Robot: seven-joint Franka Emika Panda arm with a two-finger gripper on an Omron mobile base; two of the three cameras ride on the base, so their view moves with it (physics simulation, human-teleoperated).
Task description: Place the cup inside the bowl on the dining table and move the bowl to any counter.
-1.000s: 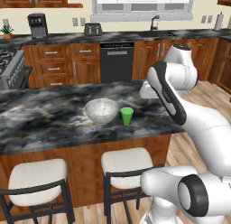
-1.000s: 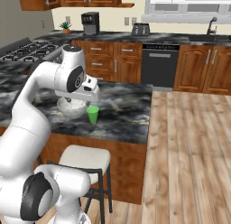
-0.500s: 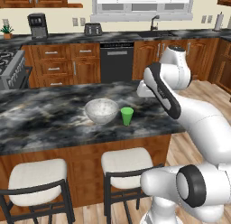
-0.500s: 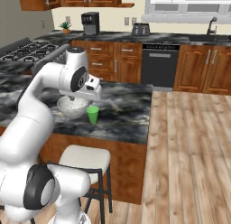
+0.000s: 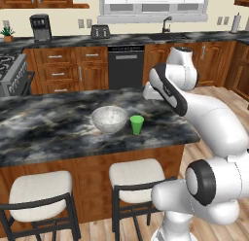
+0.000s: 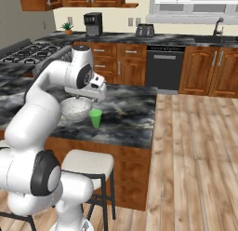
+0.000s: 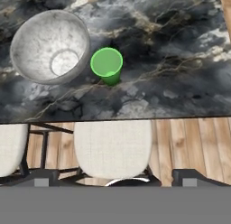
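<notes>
- The end effector (image 7: 115, 184), jaws spread wide, has swung over the table (image 5: 48, 133) edge since a second ago.
- The cup (image 7: 107, 65) stands upright just beside the bowl (image 7: 49, 46), ungrasped.

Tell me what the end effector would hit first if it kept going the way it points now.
Probably the table edge, mid-frame in the hand view; the green cup and bowl lie off that line. Depth is unclear.
</notes>
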